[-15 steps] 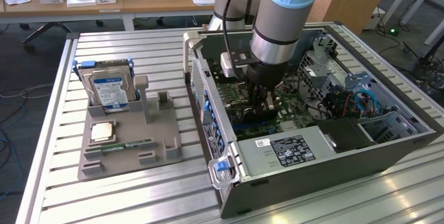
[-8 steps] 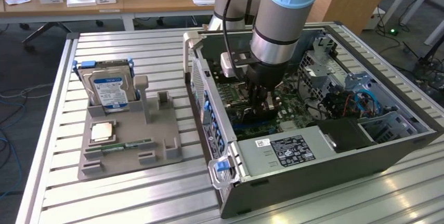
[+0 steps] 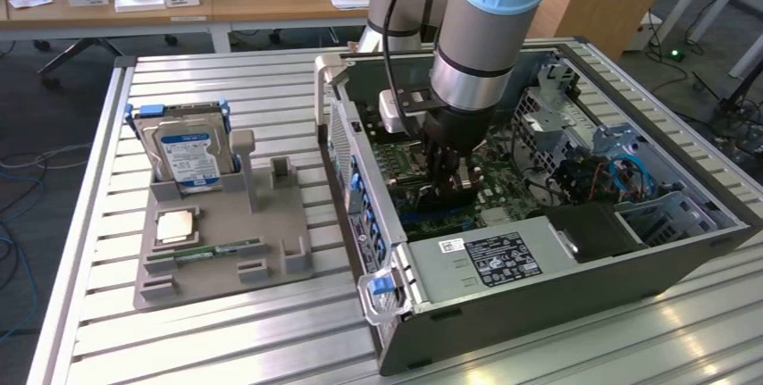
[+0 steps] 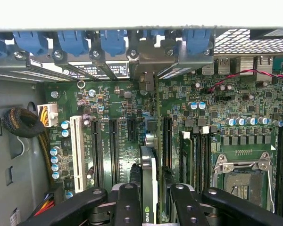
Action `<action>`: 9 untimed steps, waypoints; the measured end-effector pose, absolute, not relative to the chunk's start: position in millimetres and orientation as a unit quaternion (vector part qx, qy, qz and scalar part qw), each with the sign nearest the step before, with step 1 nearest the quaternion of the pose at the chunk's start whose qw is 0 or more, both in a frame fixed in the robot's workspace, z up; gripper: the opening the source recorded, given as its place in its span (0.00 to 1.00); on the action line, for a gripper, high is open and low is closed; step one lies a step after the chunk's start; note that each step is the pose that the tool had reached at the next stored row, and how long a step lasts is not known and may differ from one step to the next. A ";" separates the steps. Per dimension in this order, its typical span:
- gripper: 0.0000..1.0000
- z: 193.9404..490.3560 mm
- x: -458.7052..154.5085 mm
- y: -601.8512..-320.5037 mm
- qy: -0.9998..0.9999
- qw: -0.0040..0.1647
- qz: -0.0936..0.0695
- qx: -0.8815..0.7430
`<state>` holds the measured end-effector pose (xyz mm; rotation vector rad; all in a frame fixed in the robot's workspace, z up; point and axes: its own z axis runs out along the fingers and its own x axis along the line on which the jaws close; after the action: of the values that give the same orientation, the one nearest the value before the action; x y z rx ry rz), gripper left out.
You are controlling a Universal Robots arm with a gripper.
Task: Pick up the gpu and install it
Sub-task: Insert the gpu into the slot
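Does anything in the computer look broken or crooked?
Nothing looks broken. The gripper holds the gpu on edge, straight above the motherboard slots inside the open computer case. The hard drive stands upright in its holder.

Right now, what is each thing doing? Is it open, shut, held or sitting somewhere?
gpu: held on edge between the jaws, above the motherboard slots.
gripper: jaws shut on the gpu, down inside the case.
computer case: lying on its side, open.
hard drive: standing upright in the gray holder.
memory stick: standing on its long edge in the holder.
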<state>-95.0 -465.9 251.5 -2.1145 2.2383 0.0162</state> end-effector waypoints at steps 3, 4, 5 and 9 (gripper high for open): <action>0.28 251.5 -95.0 -466.0 0.727 0.031 0.005 -0.686; 0.27 251.5 -95.0 -466.0 0.727 0.031 0.005 -0.686; 0.27 251.5 -95.0 -466.0 0.727 0.031 0.005 -0.686; 0.27 251.5 -95.0 -466.0 0.727 0.031 0.005 -0.686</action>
<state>-95.0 -466.0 251.5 -2.1145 2.2384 0.0161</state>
